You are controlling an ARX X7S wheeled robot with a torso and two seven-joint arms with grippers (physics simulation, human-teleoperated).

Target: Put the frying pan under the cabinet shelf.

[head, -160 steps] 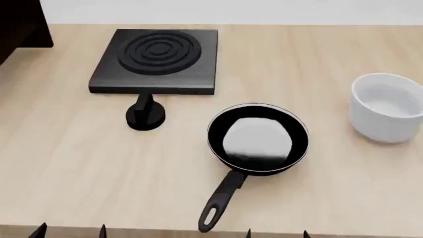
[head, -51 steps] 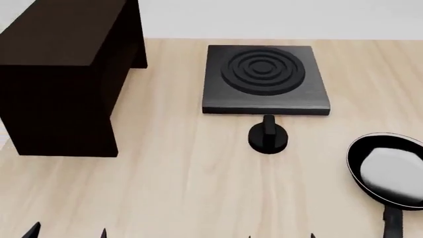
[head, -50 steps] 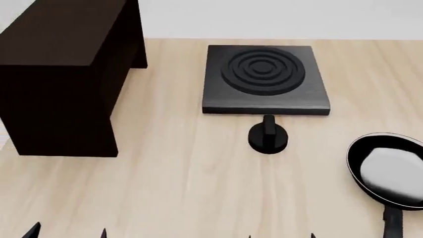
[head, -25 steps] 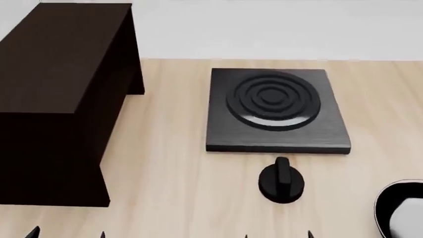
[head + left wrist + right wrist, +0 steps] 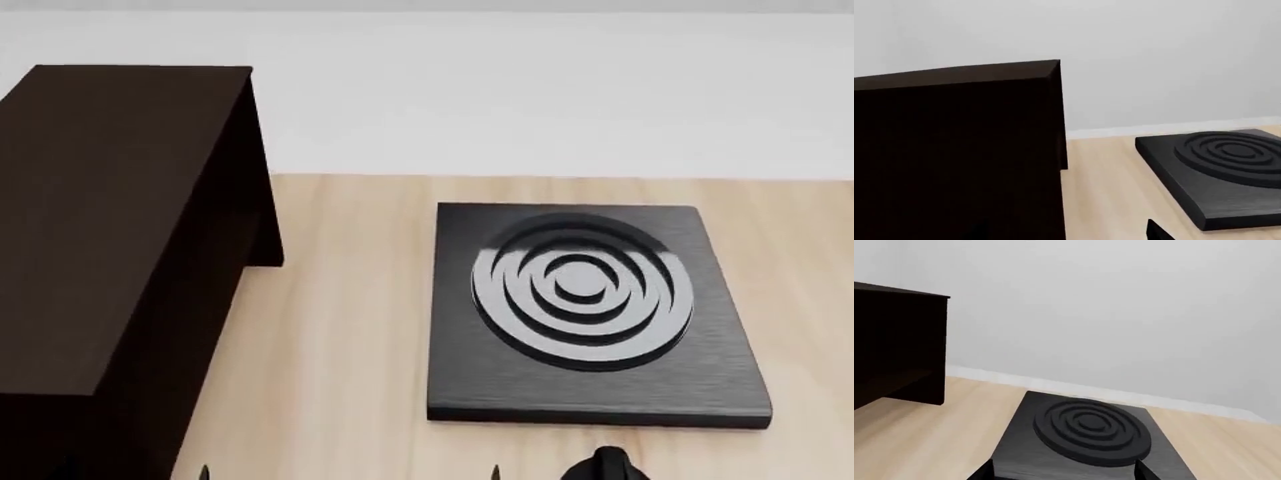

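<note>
Pan no longer framed: head view was tilted up onto cabinet shelf (image 5: 114,230) at left, burner plate (image 5: 587,315) centre-right. Pan must be re-found. Tool states cannot be told.

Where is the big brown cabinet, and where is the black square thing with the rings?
cabinet shelf (image 5: 107,210), head view, on its flat top.
burner plate (image 5: 583,290), head view, on the middle of its rings.
burner plate (image 5: 1091,429), right wrist view, on its rings.
</note>
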